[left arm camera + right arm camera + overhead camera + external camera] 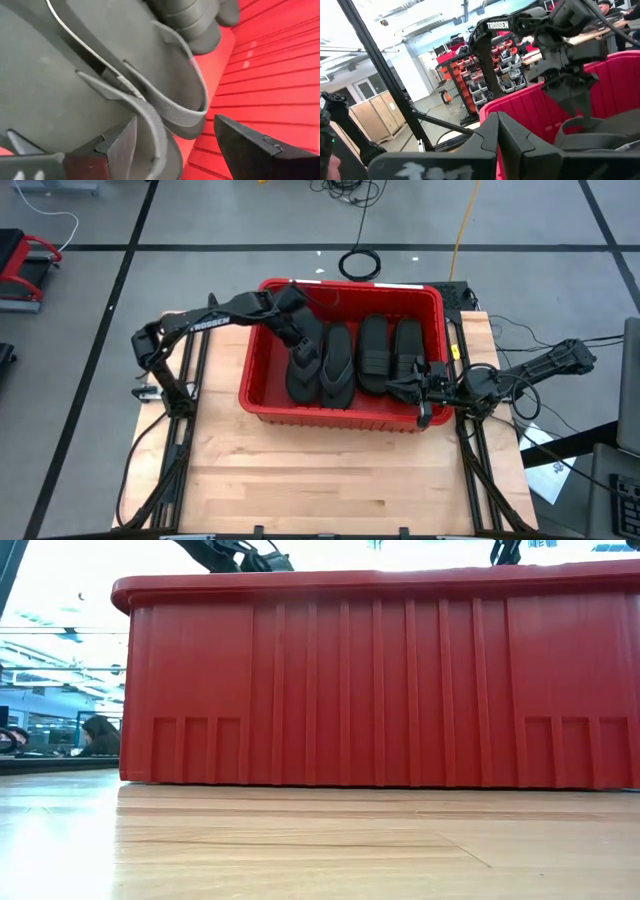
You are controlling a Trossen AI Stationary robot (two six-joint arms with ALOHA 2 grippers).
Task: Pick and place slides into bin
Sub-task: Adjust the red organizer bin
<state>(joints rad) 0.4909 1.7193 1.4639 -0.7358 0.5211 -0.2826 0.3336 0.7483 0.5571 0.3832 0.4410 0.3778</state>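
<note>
Clearly we are near the end of the work: from above, the bin (345, 412) stands at the table's (330, 480) far middle with the slides (352, 360) lying side by side inside it, and we see none left on the wood. Our left gripper (303, 352) reaches down into the bin's left part over a thong-style slide (303, 370). The left wrist view gives what the overhead cannot: the fingers (250, 145) stand spread, one on either side of the sandal's fabric strap (165, 107), so they are released, gripping nothing. The risk, as we judge it, lies there: if the arm lifts while a finger is hooked under that strap, it could drag the slide back up or tip it over its neighbour. Our right gripper (428, 385) sits at the bin's right wall (441, 330), just over the rim, and we cannot tell whether its fingers are parted; a careless swing could knock the rim and shift the bin. The low view shows only the bin's near wall (380, 680) and the arms' tops above it, hiding the contents entirely, while the right wrist view shows the left arm (520, 30) across the bin.
</note>
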